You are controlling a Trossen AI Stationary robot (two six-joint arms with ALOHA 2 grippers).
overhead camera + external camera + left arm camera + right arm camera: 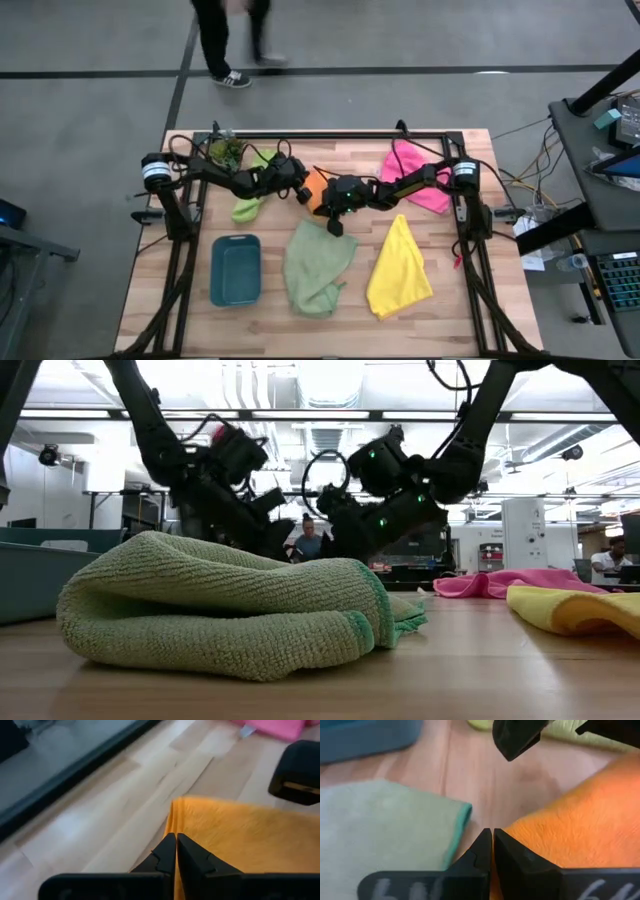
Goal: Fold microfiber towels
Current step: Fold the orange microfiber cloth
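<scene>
The orange towel (pixel 316 188) lies at the table's middle between my two grippers. My left gripper (pixel 301 192) is shut on it from the left, and my right gripper (pixel 333 222) is shut on it from the right near side. The lime green towel (pixel 249 203) lies under my left arm. The pink towel (pixel 413 172) lies under my right arm. The pale sage towel (pixel 318 267) and the yellow towel (pixel 400 270) lie crumpled on the near half. In the low view the sage towel (pixel 220 605) hides both grippers' fingertips. My left gripper pinches the orange towel's edge (pixel 171 822) between its two shut fingers, close to a corner. The cloth spreads away from the fingers toward my right gripper (pixel 299 770). One layer or several, I cannot tell. My right gripper pinches the orange towel's edge (pixel 506 831) between its two shut fingers, slanting down from the table's right. The cloth spreads away past the fingers toward my left gripper (pixel 519 740). Whether the towel is clear of the table, I cannot tell.
A teal tray (pixel 237 268) stands at the near left. A small potted plant (pixel 225 150) stands at the far left corner. A black frame rail (pixel 330 134) runs along the table's edges. A person (pixel 232 40) walks past beyond the far edge.
</scene>
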